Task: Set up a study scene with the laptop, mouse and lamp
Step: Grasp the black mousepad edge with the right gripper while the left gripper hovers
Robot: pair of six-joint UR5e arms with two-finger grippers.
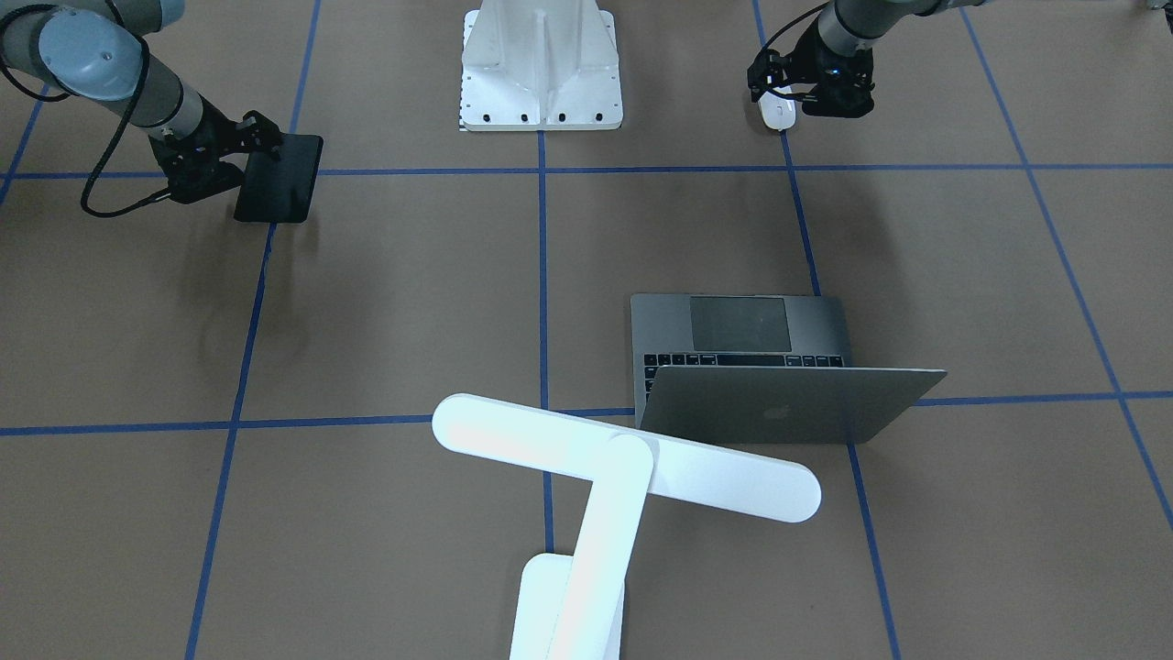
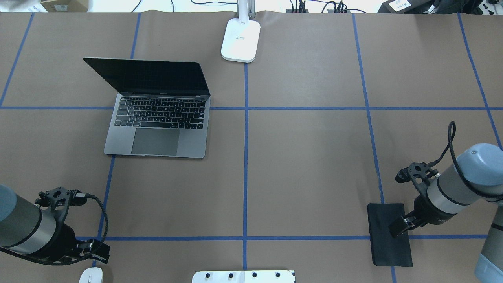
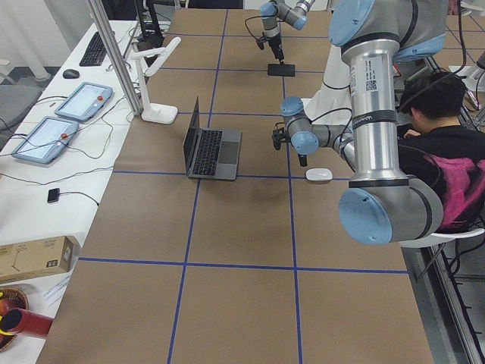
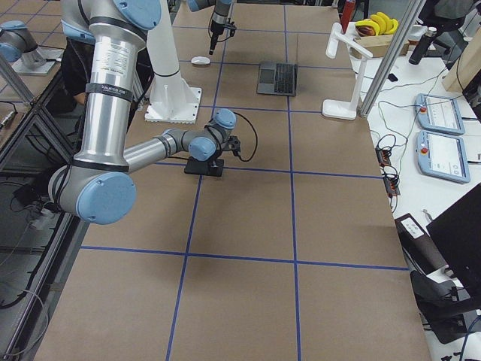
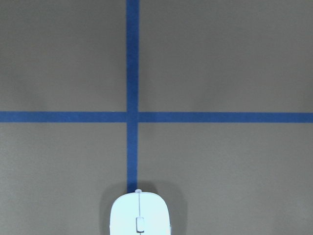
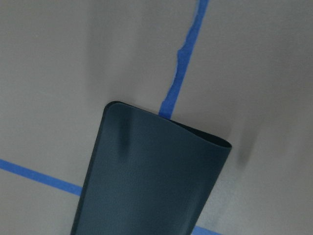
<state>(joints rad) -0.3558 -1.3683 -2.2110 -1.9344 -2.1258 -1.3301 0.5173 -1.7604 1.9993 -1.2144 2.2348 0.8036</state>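
Black fingers of the right gripper (image 2: 401,228) are just above the black pad (image 2: 389,234); how wide they stand I cannot tell. The left gripper (image 2: 96,251) hangs just above one white mouse (image 2: 91,275), its opening also unclear. One open laptop (image 2: 157,129) lies well ahead of it, one lamp (image 1: 623,458) farther. Both forearms slant down toward the table (image 2: 306,165).

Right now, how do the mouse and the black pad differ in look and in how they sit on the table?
The mouse is small, white and rounded; the black pad is larger, flat and rectangular. The mouse lies on the table beside the left gripper; the pad is under the right gripper, one corner curled up in the right wrist view. Both lie near the robot's edge of the table.
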